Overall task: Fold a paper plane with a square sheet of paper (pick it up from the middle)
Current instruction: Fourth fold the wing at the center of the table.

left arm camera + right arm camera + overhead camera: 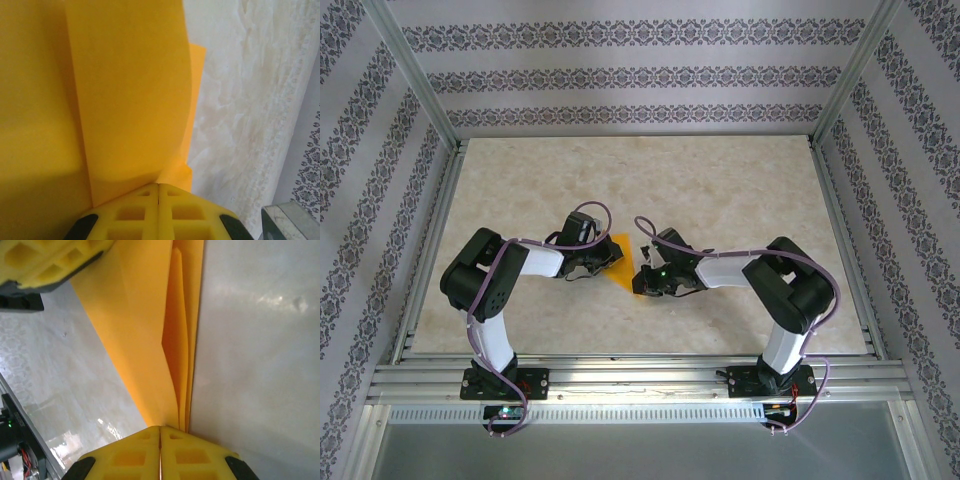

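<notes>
The square sheet of paper [620,265] is bright orange and folded into a pointed wedge at the middle of the table, between my two grippers. My left gripper [595,265] is at its left side. In the left wrist view the yellow fingers [158,189] are pressed together with a folded orange layer [130,100] pinched at their tips. My right gripper [642,278] is at the wedge's near right end. In the right wrist view it [160,429] is shut on the narrow end of the paper [145,340], whose stacked folds run away from the jaws. The left gripper's finger [45,260] shows at the top left there.
The pale marbled table [620,170] lies inside an aluminium frame with patterned walls around it. A metal rail [640,375] runs along the near edge, where both arm bases are bolted. Cables loop over each arm.
</notes>
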`<state>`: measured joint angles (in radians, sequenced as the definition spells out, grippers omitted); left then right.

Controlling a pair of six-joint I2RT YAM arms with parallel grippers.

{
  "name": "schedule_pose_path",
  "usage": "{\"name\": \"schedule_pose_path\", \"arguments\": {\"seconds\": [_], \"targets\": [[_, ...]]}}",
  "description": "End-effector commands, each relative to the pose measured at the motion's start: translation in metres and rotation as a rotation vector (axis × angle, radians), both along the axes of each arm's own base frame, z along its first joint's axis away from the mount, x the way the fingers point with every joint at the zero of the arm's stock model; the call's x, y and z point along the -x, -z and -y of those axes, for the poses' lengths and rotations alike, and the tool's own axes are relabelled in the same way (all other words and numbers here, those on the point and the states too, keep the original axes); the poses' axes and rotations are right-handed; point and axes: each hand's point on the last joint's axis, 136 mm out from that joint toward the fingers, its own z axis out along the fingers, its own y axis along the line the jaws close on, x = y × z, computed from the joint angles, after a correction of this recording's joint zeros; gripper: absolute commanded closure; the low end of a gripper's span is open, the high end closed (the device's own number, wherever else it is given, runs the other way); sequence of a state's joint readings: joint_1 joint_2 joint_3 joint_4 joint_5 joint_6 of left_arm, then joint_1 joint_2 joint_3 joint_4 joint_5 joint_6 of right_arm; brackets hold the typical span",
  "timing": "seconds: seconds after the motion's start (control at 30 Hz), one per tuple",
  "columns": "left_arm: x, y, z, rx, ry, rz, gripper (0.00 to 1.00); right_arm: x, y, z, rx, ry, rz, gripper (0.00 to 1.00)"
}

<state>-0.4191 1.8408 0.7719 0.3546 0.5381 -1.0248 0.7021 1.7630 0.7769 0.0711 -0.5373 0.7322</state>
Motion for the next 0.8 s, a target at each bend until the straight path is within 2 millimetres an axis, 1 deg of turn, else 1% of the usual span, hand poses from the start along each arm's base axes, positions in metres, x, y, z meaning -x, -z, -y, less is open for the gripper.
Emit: {"name": "schedule_pose_path", "arguments": {"seconds": [0.0, 0.07, 0.13, 0.23, 0.33, 0.37, 0.43, 0.5, 0.57, 0.67, 0.77], "targets": [[0.022, 0.045, -0.027, -0.141, -0.059, -0.133, 0.97, 0.041, 0.023, 0.027, 0.136, -0.051, -0.113, 0.92], [0.021, 0.045, -0.026, -0.141, -0.059, -0.130, 0.97, 0.040, 0.022, 0.031, 0.155, -0.045, -0.101, 0.92], [0.022, 0.044, -0.027, -0.141, -0.057, -0.129, 0.97, 0.038, 0.016, 0.031, 0.159, -0.050, -0.090, 0.93], [0.022, 0.044, -0.025, -0.134, -0.055, -0.127, 0.97, 0.031, -0.003, 0.026, 0.149, -0.055, -0.055, 0.93], [0.022, 0.042, -0.025, -0.127, -0.056, -0.123, 0.97, 0.016, -0.034, 0.010, 0.059, -0.043, -0.001, 0.93], [0.021, 0.041, -0.025, -0.127, -0.056, -0.120, 0.97, 0.011, -0.044, 0.002, 0.016, -0.041, 0.009, 0.93], [0.022, 0.041, -0.025, -0.125, -0.055, -0.120, 0.97, 0.001, -0.053, -0.010, -0.032, -0.035, 0.005, 0.93], [0.021, 0.041, -0.024, -0.122, -0.053, -0.119, 0.97, -0.010, -0.055, -0.022, -0.051, -0.036, -0.003, 0.93], [0.022, 0.040, -0.023, -0.116, -0.049, -0.121, 0.97, -0.021, -0.054, -0.030, -0.064, -0.018, 0.003, 0.93], [0.022, 0.039, -0.023, -0.116, -0.050, -0.117, 0.97, -0.040, -0.041, -0.031, -0.080, 0.055, -0.030, 0.93], [0.023, 0.040, -0.024, -0.116, -0.049, -0.118, 0.97, -0.051, -0.039, -0.038, -0.114, 0.067, -0.038, 0.93]]}}
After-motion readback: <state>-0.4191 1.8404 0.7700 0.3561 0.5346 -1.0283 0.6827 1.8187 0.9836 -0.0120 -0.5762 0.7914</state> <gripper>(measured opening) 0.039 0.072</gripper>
